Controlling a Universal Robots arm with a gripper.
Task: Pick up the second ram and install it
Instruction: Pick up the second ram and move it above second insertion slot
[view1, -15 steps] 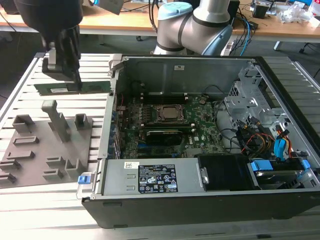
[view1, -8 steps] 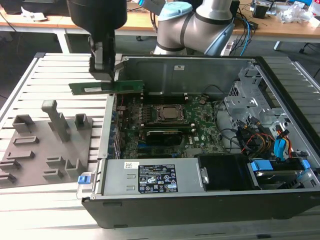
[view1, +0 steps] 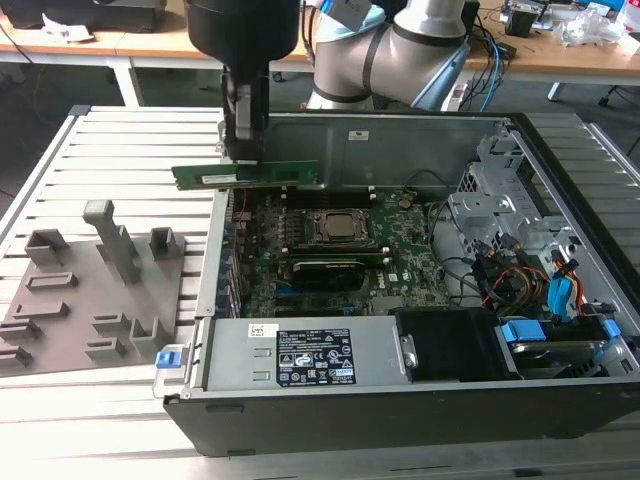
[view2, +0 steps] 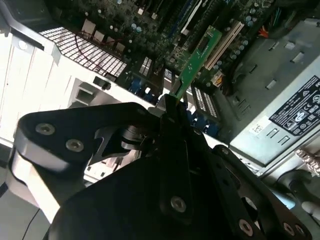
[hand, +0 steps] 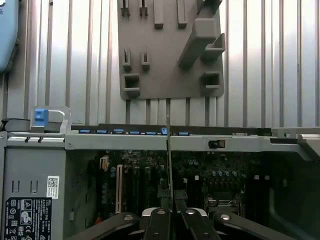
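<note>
Over motherboard (view1: 410, 265): open (lid off).
Under second ram (view1: 245, 175): case wall (view1: 213, 270) stands close.
Exterior view's right: drive cage (view1: 490, 200), cables (view1: 480, 275) crowd.

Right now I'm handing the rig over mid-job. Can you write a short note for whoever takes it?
Claw: shut on the second ram, gripping it near mid-length.
Position: the stick is level in the air, over the open computer case at the exterior view's left side, above the motherboard edge.
Done: pickup.
Left: the stick is not seated in any slot yet.
</note>
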